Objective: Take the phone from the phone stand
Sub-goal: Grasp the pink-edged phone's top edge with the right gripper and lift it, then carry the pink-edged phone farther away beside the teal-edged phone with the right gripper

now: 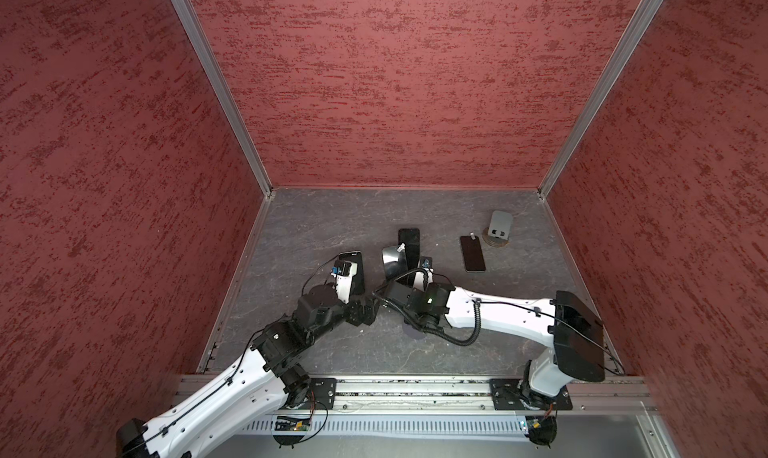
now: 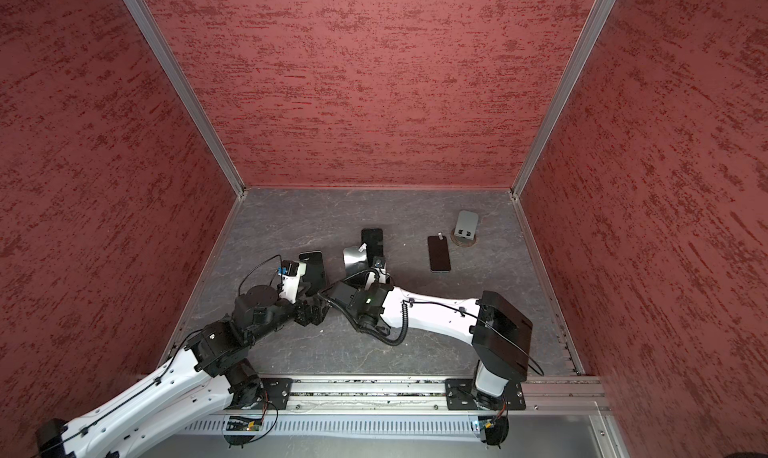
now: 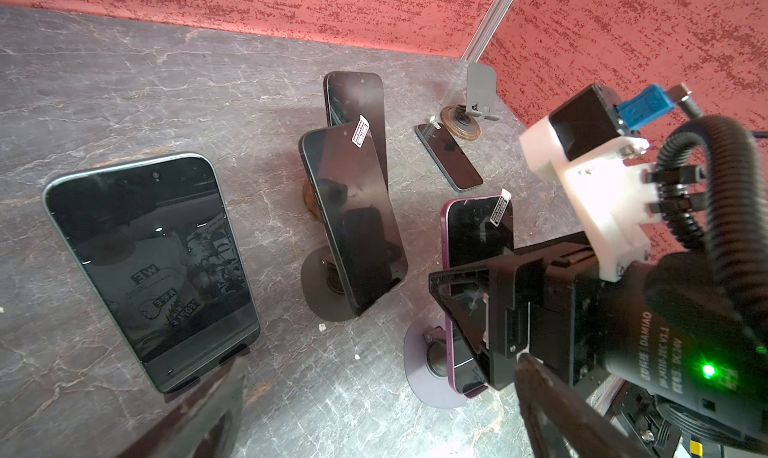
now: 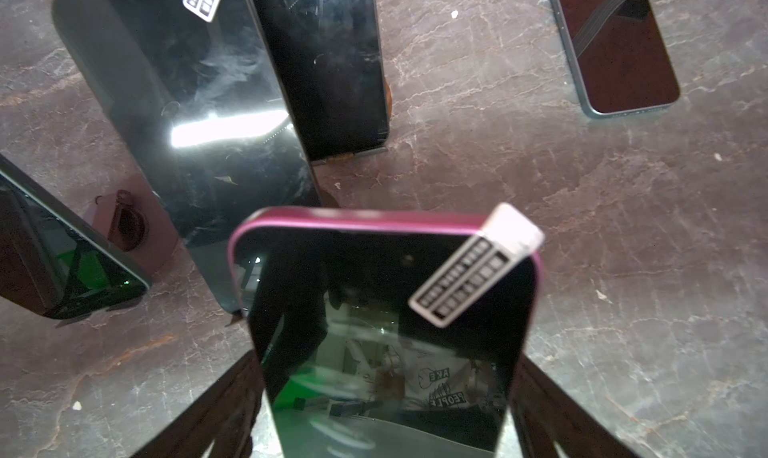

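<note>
We are looking down on a grey table (image 2: 436,352). At two o'clock a grey phone stand (image 2: 465,223) is standing, a flat phone (image 2: 439,253) lying just at its seven o'clock. At twelve an upright phone (image 2: 372,240) is standing, a glare-lit phone (image 2: 353,260) overlapping its eight o'clock side. Our left arm (image 2: 166,393) is angling in from seven o'clock, covering part of a fourth phone (image 2: 316,265) at nine; our right arm (image 2: 436,314) is angling in from four, ending at the glare-lit phone.

Purple phone (image 4: 386,310), propped on round stand (image 3: 417,383)
</note>
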`<control>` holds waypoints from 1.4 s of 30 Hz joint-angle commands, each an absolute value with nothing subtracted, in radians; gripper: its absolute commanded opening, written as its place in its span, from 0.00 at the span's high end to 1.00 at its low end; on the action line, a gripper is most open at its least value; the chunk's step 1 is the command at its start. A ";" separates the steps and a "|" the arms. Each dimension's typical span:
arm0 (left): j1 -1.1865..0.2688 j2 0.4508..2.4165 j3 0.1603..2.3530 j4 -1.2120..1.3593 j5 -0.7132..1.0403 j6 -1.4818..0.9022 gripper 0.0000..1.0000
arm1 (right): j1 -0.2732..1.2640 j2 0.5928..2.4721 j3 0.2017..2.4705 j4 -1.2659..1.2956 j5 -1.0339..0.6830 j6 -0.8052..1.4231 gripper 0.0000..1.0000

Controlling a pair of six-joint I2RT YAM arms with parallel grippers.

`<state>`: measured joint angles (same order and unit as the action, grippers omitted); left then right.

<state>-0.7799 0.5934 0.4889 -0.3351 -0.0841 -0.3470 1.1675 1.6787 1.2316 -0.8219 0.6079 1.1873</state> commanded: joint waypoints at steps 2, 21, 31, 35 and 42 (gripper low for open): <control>-0.778 0.577 0.473 -0.309 -0.091 -0.328 0.01 | 1.182 1.702 1.268 -0.851 0.655 1.241 0.15; -0.769 0.558 0.463 -0.301 -0.091 -0.338 0.01 | 1.187 1.677 1.232 -0.837 0.675 1.227 0.42; -0.769 0.589 0.472 -0.292 -0.087 -0.339 0.01 | 1.186 1.580 1.225 -0.797 0.692 1.127 0.44; -0.768 0.616 0.483 -0.281 -0.084 -0.339 0.01 | 1.171 1.526 1.207 -0.793 0.690 1.099 0.44; -0.769 0.678 0.509 -0.261 -0.068 -0.339 0.00 | 1.108 1.381 1.121 -0.761 0.664 1.044 0.44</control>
<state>-0.7734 0.6651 0.4759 -0.2928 -0.0811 -0.3435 1.1393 1.4544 1.1431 -0.7898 0.6327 1.0725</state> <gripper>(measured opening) 0.994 0.745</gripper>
